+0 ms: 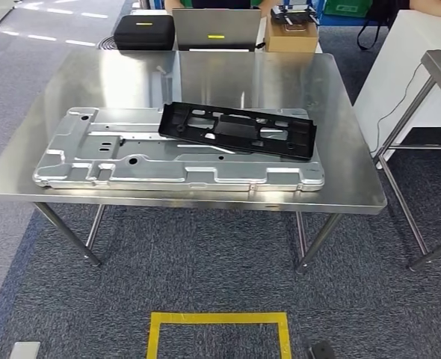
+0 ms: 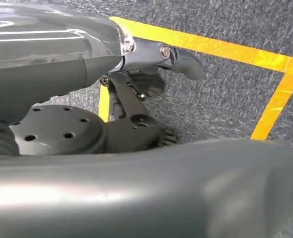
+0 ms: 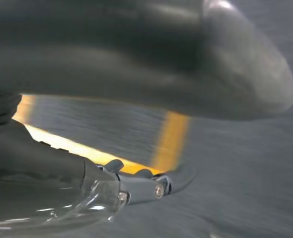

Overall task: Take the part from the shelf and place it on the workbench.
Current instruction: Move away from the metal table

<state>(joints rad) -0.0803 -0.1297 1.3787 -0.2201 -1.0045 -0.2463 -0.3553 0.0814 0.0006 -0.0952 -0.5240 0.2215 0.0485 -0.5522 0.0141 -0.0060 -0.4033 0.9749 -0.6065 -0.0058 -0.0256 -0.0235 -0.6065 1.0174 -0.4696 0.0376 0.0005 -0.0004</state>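
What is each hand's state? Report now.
Left hand: open, holding nothing.
Right hand: open, holding nothing.

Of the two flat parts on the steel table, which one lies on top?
The black plastic frame; it rests across the larger silver metal panel, toward its far right end.

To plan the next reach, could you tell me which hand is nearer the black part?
Probably right, narrowly: the left hand and right hand both hang low by the floor, well short of the black part, which lies slightly right of centre.
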